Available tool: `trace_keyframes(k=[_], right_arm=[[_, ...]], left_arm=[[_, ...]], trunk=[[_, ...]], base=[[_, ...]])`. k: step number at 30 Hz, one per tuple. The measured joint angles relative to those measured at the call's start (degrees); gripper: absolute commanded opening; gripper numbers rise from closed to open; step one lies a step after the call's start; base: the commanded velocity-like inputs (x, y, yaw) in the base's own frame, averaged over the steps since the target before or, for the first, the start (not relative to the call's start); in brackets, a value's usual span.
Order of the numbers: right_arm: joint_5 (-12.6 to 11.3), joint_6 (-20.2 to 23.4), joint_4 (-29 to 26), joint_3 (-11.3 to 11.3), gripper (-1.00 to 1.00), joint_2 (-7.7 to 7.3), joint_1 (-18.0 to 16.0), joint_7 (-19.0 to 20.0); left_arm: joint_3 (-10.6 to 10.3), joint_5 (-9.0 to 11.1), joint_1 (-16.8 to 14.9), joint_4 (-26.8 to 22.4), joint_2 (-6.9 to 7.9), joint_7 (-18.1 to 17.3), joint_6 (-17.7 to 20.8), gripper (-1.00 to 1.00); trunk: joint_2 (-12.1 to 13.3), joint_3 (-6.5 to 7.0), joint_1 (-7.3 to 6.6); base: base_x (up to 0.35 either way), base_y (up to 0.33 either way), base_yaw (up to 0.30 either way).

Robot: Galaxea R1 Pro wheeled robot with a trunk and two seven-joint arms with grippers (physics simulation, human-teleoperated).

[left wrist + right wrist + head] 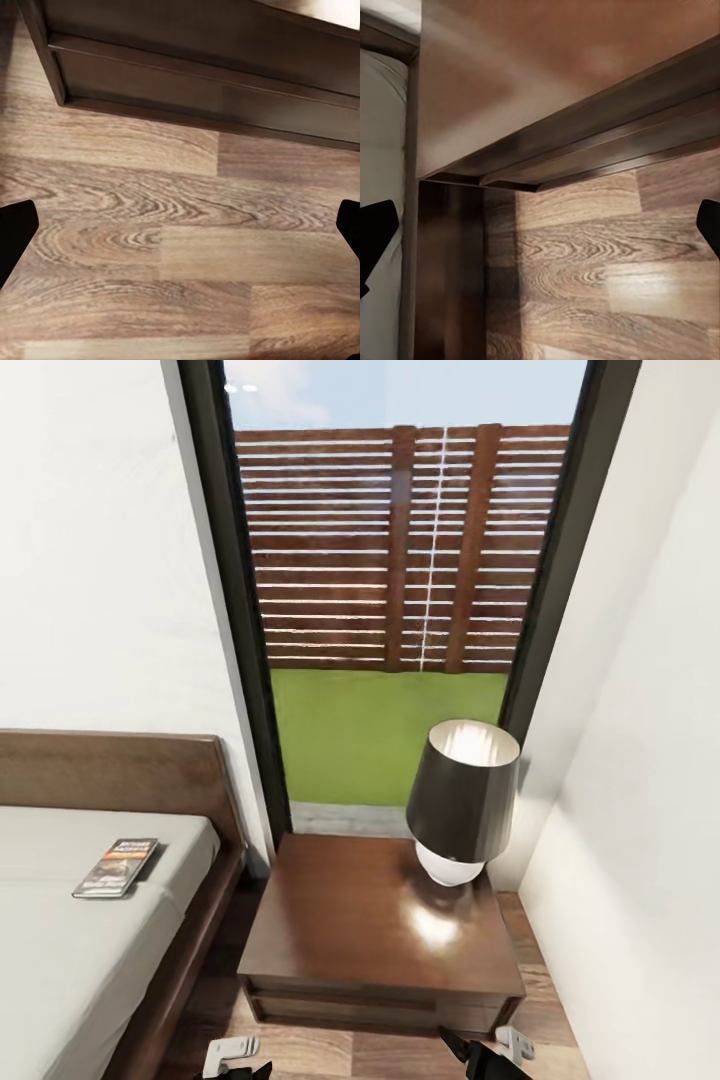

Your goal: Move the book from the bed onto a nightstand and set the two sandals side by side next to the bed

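White walls and a tall window frame the nightstand with its lamp, while the book, likely light, thin and stiff, lies flat near the bed's headboard, best pinched by one edge; both grippers gape wide, empty.

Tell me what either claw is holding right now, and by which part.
Nothing. Both wrist views show fingertips wide apart with only floor and furniture between them. The book lies on the bed, untouched.
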Motion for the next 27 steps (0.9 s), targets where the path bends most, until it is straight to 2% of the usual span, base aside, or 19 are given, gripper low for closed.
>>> trace_keyframes(k=[10,27], right_arm=[[0.0,0.0,0.0,0.0,1.0,0.0,0.0,0.0],[0.0,0.0,0.0,0.0,1.0,0.01,0.0,0.0]], left_arm=[[0.0,0.0,0.0,0.0,0.0,0.0,0.0,1.0],[0.0,0.0,0.0,0.0,0.0,0.0,0.0,1.0]], trunk=[[0.0,0.0,-0.02],[0.0,0.0,0.0]], base=[[0.247,0.002,0.0],[0.046,0.062,0.0]])
